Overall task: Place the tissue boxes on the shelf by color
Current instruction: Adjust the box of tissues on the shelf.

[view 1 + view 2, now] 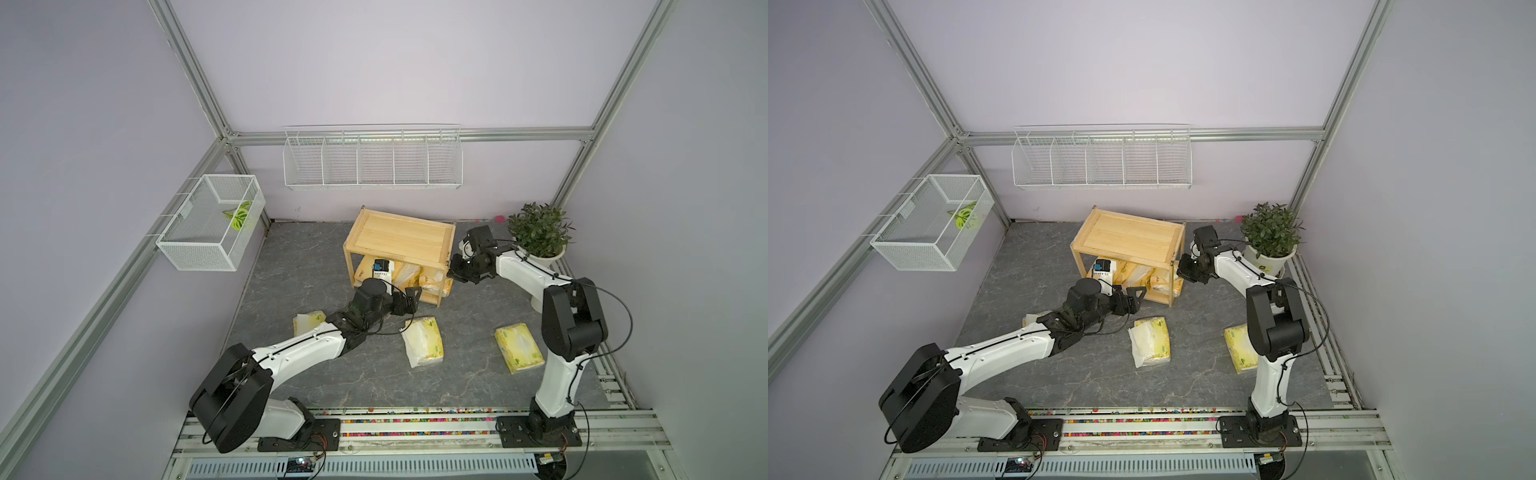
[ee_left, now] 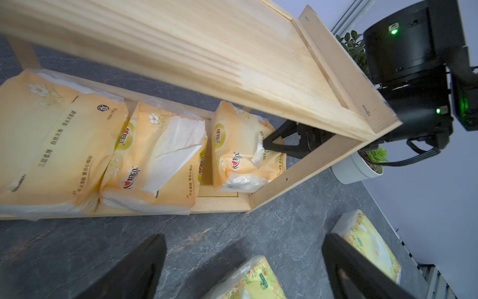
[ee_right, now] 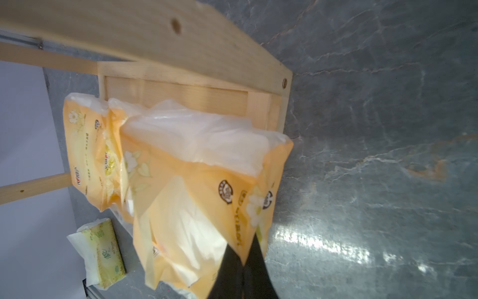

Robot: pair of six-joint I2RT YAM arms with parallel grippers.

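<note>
The wooden shelf [image 1: 399, 237] [image 1: 1129, 235] stands at the back of the slate floor with a bare top. Three orange tissue boxes [image 2: 51, 145] [image 2: 155, 160] [image 2: 238, 150] lean side by side on its lower tier. My right gripper [image 3: 243, 271] [image 1: 453, 272] reaches in from the shelf's right end and is shut on the wrapper of the rightmost orange box [image 3: 201, 181]. Three yellow-green boxes [image 1: 424, 340] [image 1: 519, 347] [image 1: 309, 322] lie on the floor. My left gripper [image 2: 243, 240] [image 1: 411, 297] hovers open in front of the shelf, above the middle green box [image 2: 256, 282], holding nothing.
A potted plant [image 1: 540, 237] stands right behind the right arm. A white wire rack [image 1: 372, 160] hangs on the back wall. A white mesh basket [image 1: 212, 226] with a leaf hangs on the left wall. The left arm partly covers the leftmost green box.
</note>
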